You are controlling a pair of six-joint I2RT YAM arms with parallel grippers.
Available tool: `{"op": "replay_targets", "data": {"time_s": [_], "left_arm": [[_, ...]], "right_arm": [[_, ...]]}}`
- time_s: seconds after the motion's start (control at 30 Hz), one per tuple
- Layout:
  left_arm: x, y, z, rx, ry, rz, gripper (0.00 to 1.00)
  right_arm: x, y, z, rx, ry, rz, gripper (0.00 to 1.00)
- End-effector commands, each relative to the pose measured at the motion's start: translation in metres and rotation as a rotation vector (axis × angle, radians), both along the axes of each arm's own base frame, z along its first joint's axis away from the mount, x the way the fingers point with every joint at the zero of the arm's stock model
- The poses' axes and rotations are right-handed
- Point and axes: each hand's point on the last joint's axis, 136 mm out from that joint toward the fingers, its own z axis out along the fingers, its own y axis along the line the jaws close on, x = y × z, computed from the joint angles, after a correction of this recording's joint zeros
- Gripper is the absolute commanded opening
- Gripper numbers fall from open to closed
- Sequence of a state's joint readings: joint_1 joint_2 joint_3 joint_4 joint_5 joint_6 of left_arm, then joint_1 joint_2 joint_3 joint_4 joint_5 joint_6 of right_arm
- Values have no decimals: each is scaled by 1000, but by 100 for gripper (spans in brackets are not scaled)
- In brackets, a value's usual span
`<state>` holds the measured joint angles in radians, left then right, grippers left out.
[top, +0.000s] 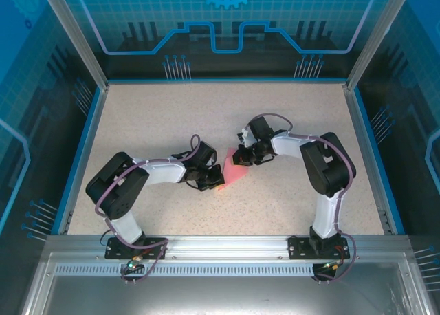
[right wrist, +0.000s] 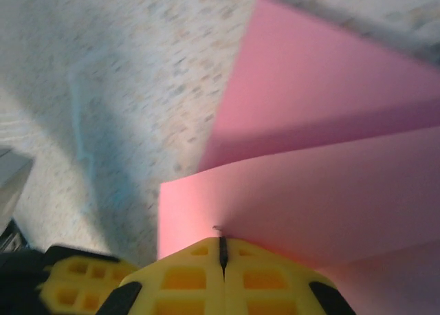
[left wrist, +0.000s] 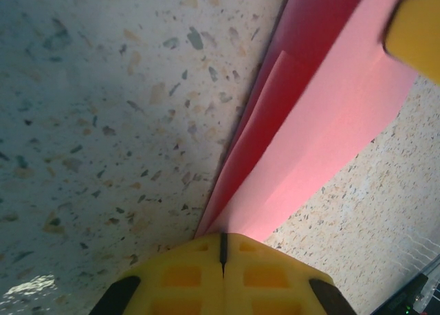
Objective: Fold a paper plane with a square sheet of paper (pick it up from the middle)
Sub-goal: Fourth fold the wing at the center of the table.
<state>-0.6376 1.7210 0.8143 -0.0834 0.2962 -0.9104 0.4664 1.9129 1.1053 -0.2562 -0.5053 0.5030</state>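
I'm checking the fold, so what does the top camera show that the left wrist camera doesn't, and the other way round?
Top camera: the whole layout, with the left claw and right claw meeting at the pink paper in the middle of the speckled tabletop. Left wrist camera: the paper's folded layers, a darker red flap beside a lighter pink one, running into the left claw's shut yellow fingertips, with another yellow pad at the top right. Shared: the paper, the tabletop, the left claw.

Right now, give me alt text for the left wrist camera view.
The left gripper, shut at the bottom edge, pinches folded pink paper that stretches up and right over a speckled table. A yellow fingertip sits at the top-right corner.
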Motion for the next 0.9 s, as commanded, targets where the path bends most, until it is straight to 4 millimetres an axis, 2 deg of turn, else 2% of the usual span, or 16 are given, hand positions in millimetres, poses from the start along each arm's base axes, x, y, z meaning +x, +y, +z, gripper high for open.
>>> {"op": "replay_targets", "data": {"time_s": [0.0, 0.2, 0.6, 0.73, 0.87], "left_arm": [[-27, 26, -31, 121, 103, -2, 0], [-27, 25, -31, 123, 101, -6, 0], [-27, 26, -32, 129, 105, -3, 0], [-29, 28, -34, 140, 112, -2, 0], [-35, 33, -38, 166, 135, -3, 0]], "right_arm": [[-25, 17, 14, 39, -29, 88, 0], [-45, 24, -2, 24, 14, 109, 0], [-60, 31, -21, -11, 56, 159, 0], [-56, 20, -38, -90, 63, 136, 0], [-32, -1, -48, -117, 60, 56, 0]]}}
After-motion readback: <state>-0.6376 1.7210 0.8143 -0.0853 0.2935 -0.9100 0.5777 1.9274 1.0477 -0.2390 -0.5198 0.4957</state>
